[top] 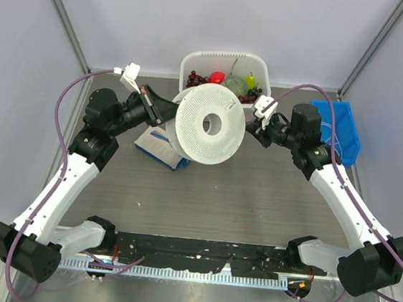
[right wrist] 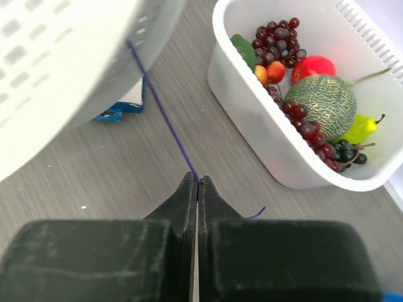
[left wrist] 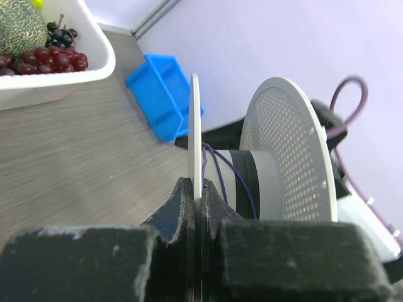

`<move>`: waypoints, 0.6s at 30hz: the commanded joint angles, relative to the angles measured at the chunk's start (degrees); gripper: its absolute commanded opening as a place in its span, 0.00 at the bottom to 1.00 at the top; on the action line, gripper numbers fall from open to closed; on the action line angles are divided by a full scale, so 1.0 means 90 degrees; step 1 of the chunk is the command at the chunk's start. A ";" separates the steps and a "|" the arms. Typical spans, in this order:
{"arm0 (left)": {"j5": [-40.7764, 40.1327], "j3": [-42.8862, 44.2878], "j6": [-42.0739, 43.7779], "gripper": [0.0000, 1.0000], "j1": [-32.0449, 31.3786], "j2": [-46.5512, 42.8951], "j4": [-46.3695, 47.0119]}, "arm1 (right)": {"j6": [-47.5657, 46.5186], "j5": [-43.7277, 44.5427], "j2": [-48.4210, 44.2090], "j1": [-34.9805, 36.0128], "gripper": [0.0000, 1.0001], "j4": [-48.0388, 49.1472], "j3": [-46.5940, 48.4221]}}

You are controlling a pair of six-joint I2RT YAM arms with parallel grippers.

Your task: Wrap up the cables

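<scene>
A round white perforated spool [top: 189, 132] is held up on edge above the table's middle. My left gripper [top: 168, 114] is shut on the rim of one flange [left wrist: 195, 126]; the other flange [left wrist: 289, 145] faces it. A thin purple cable [left wrist: 244, 184] is wound in a few turns on the grey core. My right gripper [top: 252, 123] is at the spool's right. In the right wrist view it [right wrist: 198, 181] is shut on the cable [right wrist: 164, 110], which runs taut up to the spool [right wrist: 63, 63]. A short free end curls out beside the fingers.
A white basket [top: 197, 58] of plastic fruit stands at the back middle, close behind the spool; it also shows in the right wrist view [right wrist: 252, 107]. A blue bin [top: 342, 130] sits at the right. A blue and white packet [top: 160, 148] lies under the spool.
</scene>
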 commanded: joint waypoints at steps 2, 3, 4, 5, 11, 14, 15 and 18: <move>-0.0483 0.0618 -0.1437 0.00 0.0333 0.0026 0.1255 | 0.0854 -0.0268 -0.0461 -0.0078 0.01 0.0348 -0.0384; -0.0610 0.0628 -0.1515 0.00 0.0362 0.0055 0.1275 | 0.1096 -0.0375 -0.0548 -0.0088 0.01 0.0397 -0.0481; -0.0717 0.0657 -0.1574 0.00 0.0392 0.0075 0.1285 | 0.1205 -0.0414 -0.0598 -0.0069 0.01 0.0417 -0.0521; -0.0825 0.0677 -0.1652 0.00 0.0421 0.0104 0.1285 | 0.1380 -0.0569 -0.0695 -0.0059 0.01 0.0436 -0.0618; -0.1216 0.0999 -0.1818 0.00 0.0665 0.0329 0.1518 | 0.2142 -0.0971 -0.1076 0.0195 0.01 0.0505 -0.0853; -0.1284 0.1165 -0.1799 0.00 0.0695 0.0436 0.1704 | 0.2455 -0.0991 -0.1164 0.0594 0.00 0.0553 -0.0834; -0.1314 0.1214 -0.1779 0.00 0.0714 0.0475 0.1724 | 0.2640 -0.0981 -0.1165 0.0808 0.01 0.0563 -0.0805; -0.1373 0.1341 -0.1653 0.00 0.0734 0.0544 0.1880 | 0.3060 -0.0913 -0.1204 0.1190 0.00 0.0699 -0.0785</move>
